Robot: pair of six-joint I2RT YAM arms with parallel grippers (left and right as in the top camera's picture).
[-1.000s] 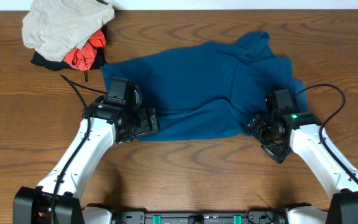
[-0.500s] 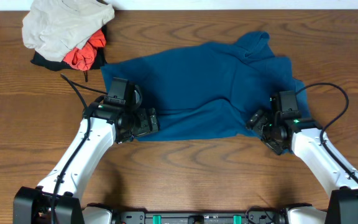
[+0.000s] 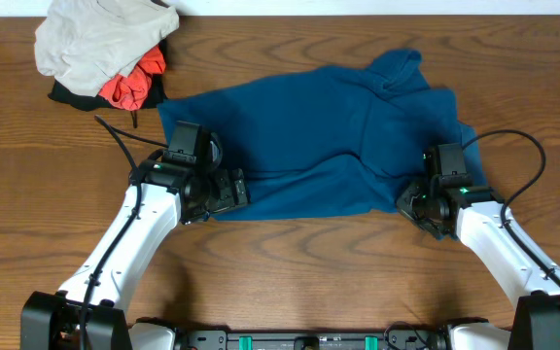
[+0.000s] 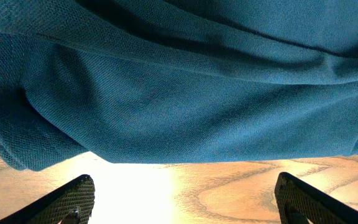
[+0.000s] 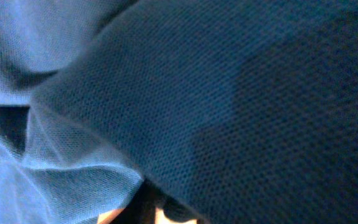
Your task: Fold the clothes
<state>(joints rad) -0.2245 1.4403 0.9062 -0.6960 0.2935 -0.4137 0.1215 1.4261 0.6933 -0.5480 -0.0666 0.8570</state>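
Right gripper (image 3: 414,203) is clenched on the near edge of the teal shirt (image 3: 309,136); left gripper (image 3: 230,188) gapes wide at the hem.

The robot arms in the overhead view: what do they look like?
The left arm and right arm are white tubes with black joints and wrists. A thin black cable loops off each wrist; a green light glows on the right.
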